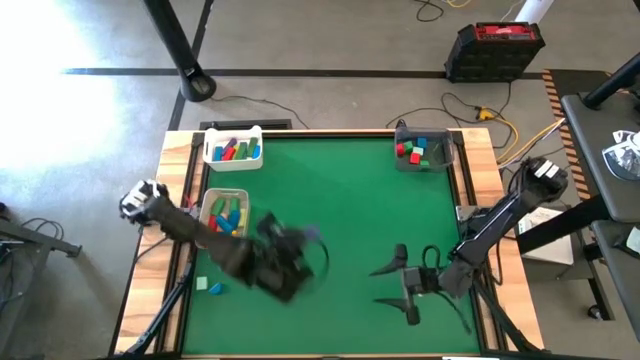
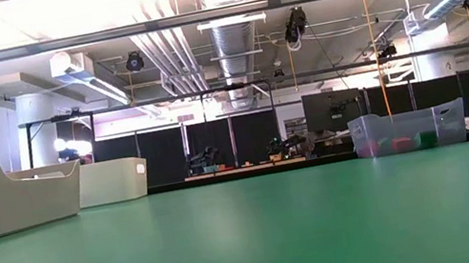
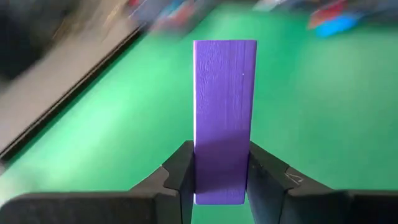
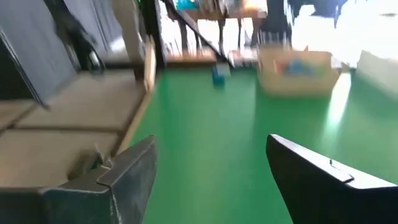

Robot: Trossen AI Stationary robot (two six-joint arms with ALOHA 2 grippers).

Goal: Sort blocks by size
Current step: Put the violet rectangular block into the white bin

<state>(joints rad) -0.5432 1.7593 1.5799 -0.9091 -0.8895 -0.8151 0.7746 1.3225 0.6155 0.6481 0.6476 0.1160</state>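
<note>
Clamped between the fingers of the left hand (image 3: 219,186), a purple bar block (image 3: 224,118) stands upright, gripped at its lower end with most of its length above the pads. It looks rigid, light and smooth-painted, so a hold on its flat faces should serve. In the high view this hand (image 1: 285,262) hangs over the counter (image 1: 350,200), near the tan tray (image 1: 208,205) of blocks and two loose blocks (image 1: 209,286). The right hand (image 1: 398,284) waits wide open, empty, low over the green.
</note>
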